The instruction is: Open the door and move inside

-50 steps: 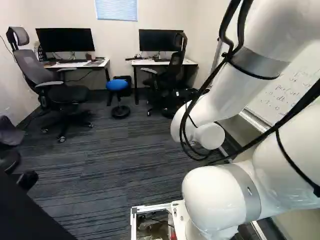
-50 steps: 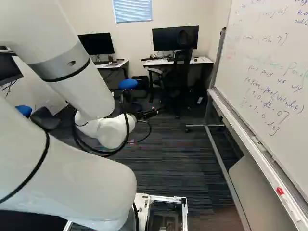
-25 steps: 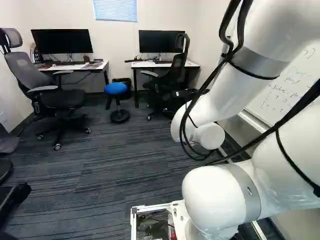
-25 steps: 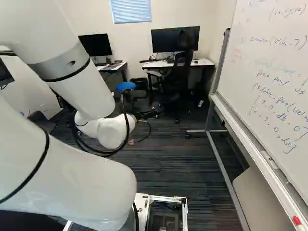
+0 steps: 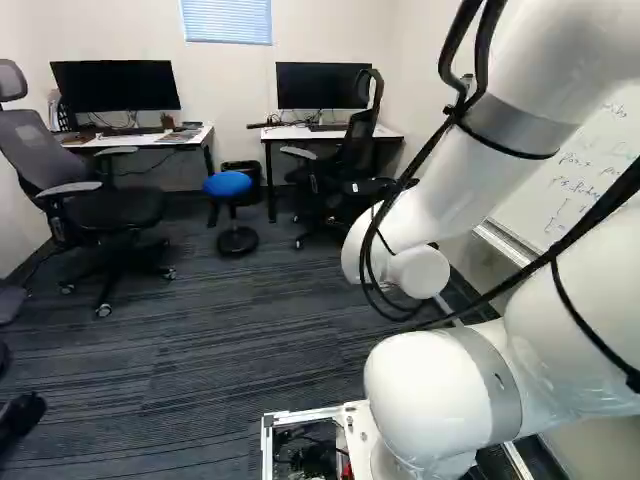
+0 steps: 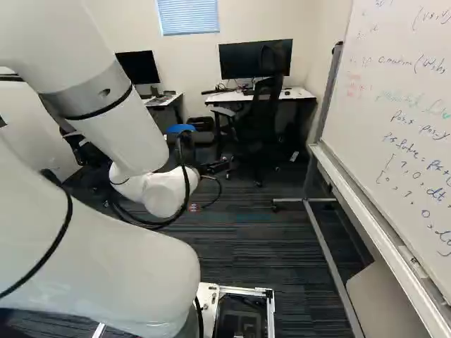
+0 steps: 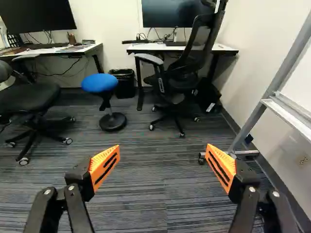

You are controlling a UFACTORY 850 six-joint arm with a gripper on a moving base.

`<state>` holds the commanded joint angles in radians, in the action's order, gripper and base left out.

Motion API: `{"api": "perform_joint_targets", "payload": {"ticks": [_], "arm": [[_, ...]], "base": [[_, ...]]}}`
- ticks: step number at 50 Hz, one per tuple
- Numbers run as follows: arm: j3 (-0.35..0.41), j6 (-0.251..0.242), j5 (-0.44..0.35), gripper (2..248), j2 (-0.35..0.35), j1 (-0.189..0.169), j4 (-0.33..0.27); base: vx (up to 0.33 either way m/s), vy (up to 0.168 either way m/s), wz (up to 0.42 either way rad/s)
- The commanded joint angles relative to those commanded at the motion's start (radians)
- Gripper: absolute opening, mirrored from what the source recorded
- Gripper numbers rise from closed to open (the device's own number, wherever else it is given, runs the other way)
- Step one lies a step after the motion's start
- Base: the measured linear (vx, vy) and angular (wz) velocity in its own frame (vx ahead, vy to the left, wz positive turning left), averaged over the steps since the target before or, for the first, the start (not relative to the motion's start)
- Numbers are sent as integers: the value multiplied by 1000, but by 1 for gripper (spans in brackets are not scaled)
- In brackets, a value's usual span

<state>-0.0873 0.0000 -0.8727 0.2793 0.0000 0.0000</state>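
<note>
No door shows in any view. Beyond the white wrist in the right base view, a black part of my gripper [image 6: 215, 167] shows, partly hidden by the arm. In the wrist view the gripper [image 7: 163, 160] stands open, its orange pads wide apart with only striped carpet [image 7: 146, 194] visible between them. Nothing is held.
Ahead stand a blue stool [image 7: 99, 83], a black chair [image 7: 182, 73] at a white desk [image 7: 226, 48], a bin [image 7: 124, 83] and a grey office chair [image 5: 100, 205]. A whiteboard [image 6: 402, 134] on a wheeled metal frame [image 6: 328, 253] stands close on the right.
The base has moved forward and turned slightly right: the grey chair has slid outward in the left base view, and the whiteboard looks larger. The arm holds its pose.
</note>
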Motion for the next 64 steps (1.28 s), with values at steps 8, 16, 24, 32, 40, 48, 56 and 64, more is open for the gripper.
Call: {"api": "perform_joint_targets", "payload": {"ticks": [8, 16, 24, 32, 40, 48, 56, 64], "arm": [[0, 0, 0, 247, 0, 0, 0], [0, 0, 0, 247, 0, 0, 0], [0, 0, 0, 247, 0, 0, 0], [0, 0, 0, 247, 0, 0, 0], [0, 0, 0, 247, 0, 0, 0], [0, 0, 0, 247, 0, 0, 0], [0, 0, 0, 247, 0, 0, 0], [0, 0, 0, 247, 0, 0, 0]], "base": [[171, 1, -9], [143, 2, -11], [67, 0, -8], [-4, 1, 0], [-8, 0, 1], [0, 0, 0], [0, 0, 0], [0, 0, 0]]}}
